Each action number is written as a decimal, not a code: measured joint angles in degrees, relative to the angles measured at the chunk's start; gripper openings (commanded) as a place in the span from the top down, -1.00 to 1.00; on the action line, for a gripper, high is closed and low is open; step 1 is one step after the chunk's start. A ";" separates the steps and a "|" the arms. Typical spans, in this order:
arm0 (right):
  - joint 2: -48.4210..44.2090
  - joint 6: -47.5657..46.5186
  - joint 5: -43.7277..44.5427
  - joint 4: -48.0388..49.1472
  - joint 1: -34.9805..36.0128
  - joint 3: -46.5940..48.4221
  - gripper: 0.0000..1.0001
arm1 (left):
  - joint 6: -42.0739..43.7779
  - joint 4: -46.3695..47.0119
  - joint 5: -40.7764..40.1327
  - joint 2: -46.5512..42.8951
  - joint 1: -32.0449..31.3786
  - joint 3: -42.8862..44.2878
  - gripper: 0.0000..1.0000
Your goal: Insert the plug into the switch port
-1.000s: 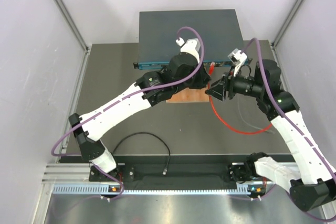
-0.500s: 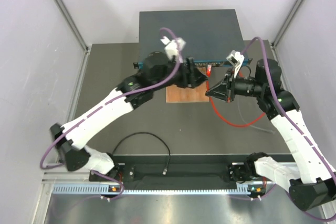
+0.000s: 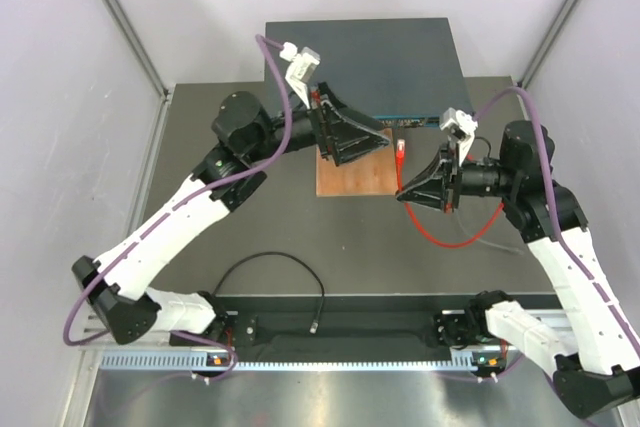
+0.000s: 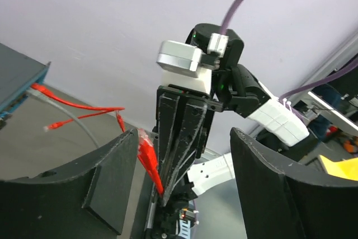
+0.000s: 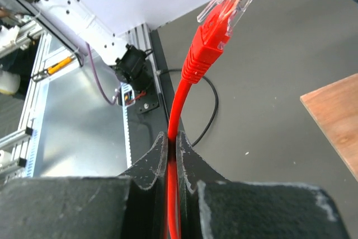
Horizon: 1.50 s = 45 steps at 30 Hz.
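Right wrist: the red cable (image 5: 178, 110) is pinched below the plug (image 5: 226, 1) by the jaws of the right gripper (image 5: 170, 141), the jaws of the left gripper (image 4: 182, 138) are spread, and the switch (image 3: 360, 57) at twelve o'clock on the desk (image 3: 350, 237) could be missed if the unsupported plug is deflected.

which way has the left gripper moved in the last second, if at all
Yes. The left gripper has shifted left along the switch front, and its wrist is now left of the wooden board.

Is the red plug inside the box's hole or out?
Out. The plug pokes up free above the right claw, which pinches its red cable, short of the switch.
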 measured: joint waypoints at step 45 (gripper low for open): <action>-5.62 -8.96 28.37 -3.61 1.88 1.81 0.18 | -21.31 -14.75 -19.76 15.58 -5.05 5.38 1.00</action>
